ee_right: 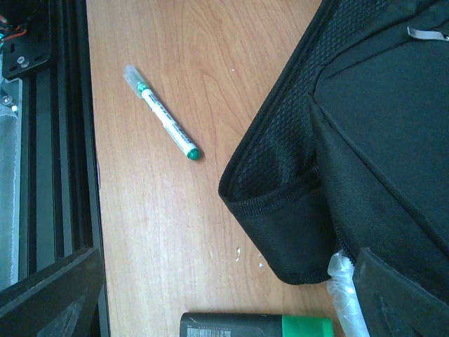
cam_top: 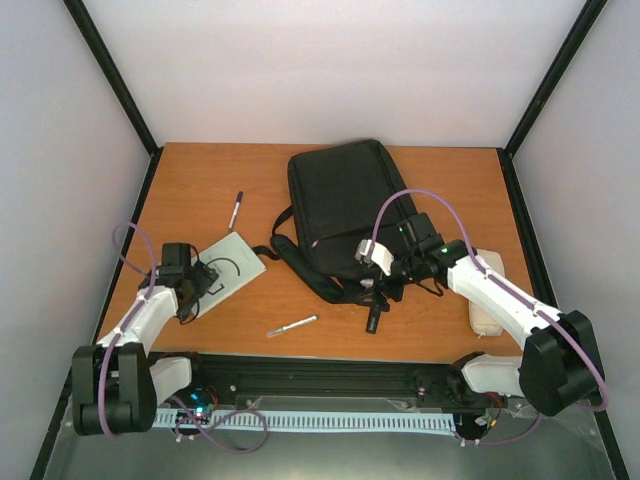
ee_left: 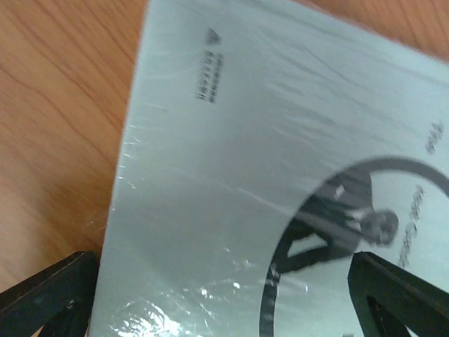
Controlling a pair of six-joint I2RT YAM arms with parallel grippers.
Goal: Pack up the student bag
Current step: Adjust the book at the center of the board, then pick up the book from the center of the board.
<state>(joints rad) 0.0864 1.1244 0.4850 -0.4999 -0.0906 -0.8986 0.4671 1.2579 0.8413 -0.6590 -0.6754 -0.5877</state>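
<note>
You're lining the left gripper, wide open and empty, over the wrapped book near the left edge of the table — first pick. The right gripper, likewise open and empty, is hovering at the student bag — it's likely needing opening next.

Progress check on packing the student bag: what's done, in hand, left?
Done: nothing visibly; book, dark pen, white marker and cream pouch lie outside the student bag. In hand: nothing; left gripper open over the book, right gripper open at the bag's corner. Left: all packing.
</note>
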